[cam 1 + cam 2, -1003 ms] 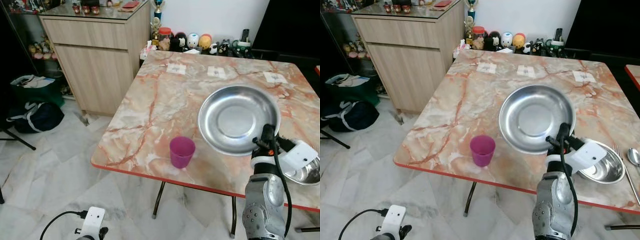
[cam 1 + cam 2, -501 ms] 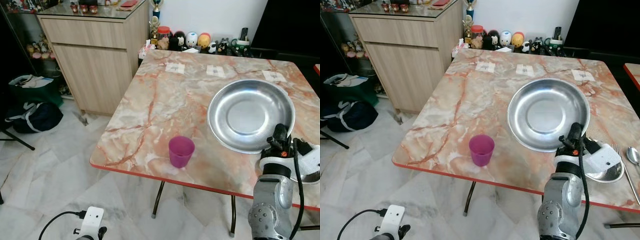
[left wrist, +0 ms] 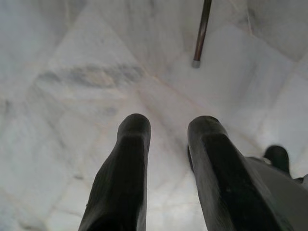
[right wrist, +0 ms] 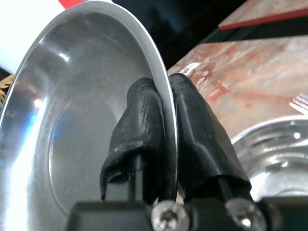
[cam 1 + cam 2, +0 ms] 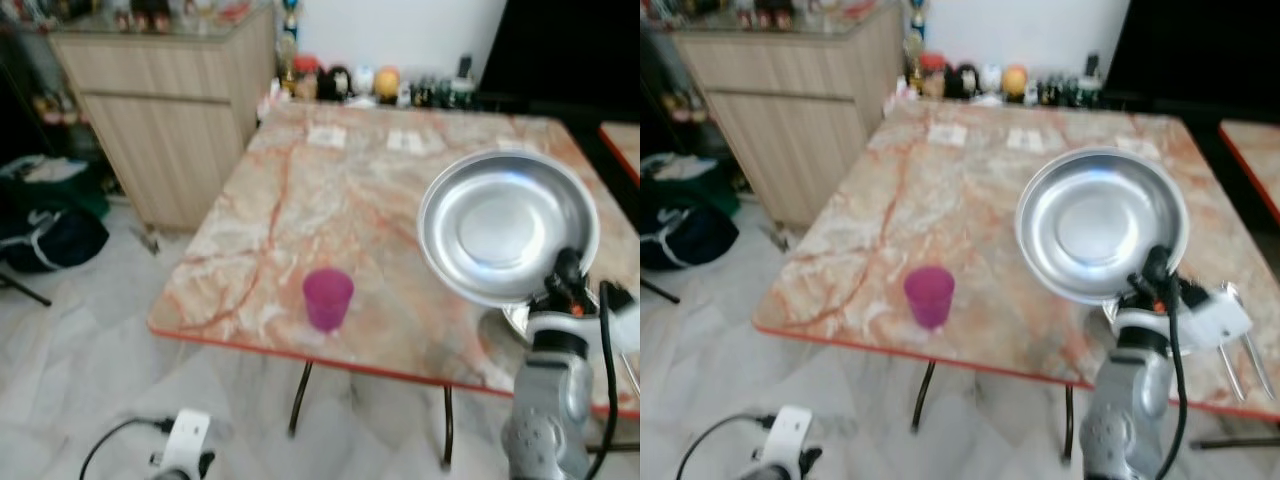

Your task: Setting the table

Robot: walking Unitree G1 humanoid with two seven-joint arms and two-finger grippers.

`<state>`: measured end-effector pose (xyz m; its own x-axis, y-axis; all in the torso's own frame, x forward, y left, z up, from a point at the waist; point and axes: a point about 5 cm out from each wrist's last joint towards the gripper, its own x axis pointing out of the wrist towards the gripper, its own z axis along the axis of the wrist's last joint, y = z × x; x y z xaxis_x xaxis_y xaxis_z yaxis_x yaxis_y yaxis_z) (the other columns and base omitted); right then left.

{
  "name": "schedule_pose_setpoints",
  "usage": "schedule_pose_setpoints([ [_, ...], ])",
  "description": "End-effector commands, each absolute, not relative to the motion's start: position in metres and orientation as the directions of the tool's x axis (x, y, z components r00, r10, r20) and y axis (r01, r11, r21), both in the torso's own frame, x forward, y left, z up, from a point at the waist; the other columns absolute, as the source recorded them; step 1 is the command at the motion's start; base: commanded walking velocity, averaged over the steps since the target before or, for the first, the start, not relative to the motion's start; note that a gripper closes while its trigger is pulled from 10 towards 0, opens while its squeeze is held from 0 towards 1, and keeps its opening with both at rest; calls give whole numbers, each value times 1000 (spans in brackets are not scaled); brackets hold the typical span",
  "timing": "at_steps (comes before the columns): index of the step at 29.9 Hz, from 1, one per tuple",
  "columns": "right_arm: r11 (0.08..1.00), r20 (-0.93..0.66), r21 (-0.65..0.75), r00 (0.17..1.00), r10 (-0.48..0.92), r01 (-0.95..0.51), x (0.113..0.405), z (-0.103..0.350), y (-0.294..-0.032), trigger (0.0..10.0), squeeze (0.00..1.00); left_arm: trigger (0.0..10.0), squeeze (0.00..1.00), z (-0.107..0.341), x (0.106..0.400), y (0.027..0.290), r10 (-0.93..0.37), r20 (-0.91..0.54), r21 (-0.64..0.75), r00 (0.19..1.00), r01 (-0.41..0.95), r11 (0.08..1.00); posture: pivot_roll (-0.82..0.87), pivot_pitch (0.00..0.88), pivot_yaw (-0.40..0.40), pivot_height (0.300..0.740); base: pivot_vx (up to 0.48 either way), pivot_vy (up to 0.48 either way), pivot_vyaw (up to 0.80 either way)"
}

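A silver plate [image 5: 507,225] is held in the air and a magenta cup [image 5: 328,297] is seen on a table [image 5: 340,215] veined in peach and white marble, edged in red.

A wooden cabinet [image 5: 170,120] is seen at the left, blurred. A dark bag [image 5: 45,235] is laid on the marble floor [image 5: 90,370] beside the cabinet; small figurines [image 5: 385,82] are lined against the wall just right of it.

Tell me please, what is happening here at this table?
The robot is setting the marble table. Its right gripper pinches the rim of a large steel plate and holds it tilted above the table. A purple cup stands near the table's front edge. The left gripper hangs open over the floor.
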<state>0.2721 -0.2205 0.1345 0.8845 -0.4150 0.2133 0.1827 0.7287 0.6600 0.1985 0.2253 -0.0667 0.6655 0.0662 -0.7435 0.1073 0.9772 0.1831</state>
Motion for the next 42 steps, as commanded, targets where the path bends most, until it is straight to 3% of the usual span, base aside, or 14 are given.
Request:
schedule_pose_setpoints([
  [1, 738, 255, 659, 880, -400, 144, 274, 145, -219, 10000, 0, 10000, 0, -70, 193, 225, 67, -760, 186, 647, 117, 975, 67, 0, -34, 740, 0, -442, 0],
  [42, 726, 251, 668, 868, -429, 166, 275, 147, -224, 10000, 0, 10000, 0, -68, 195, 228, 68, -762, 192, 645, 125, 973, 53, 2, -13, 740, 0, -441, 0],
])
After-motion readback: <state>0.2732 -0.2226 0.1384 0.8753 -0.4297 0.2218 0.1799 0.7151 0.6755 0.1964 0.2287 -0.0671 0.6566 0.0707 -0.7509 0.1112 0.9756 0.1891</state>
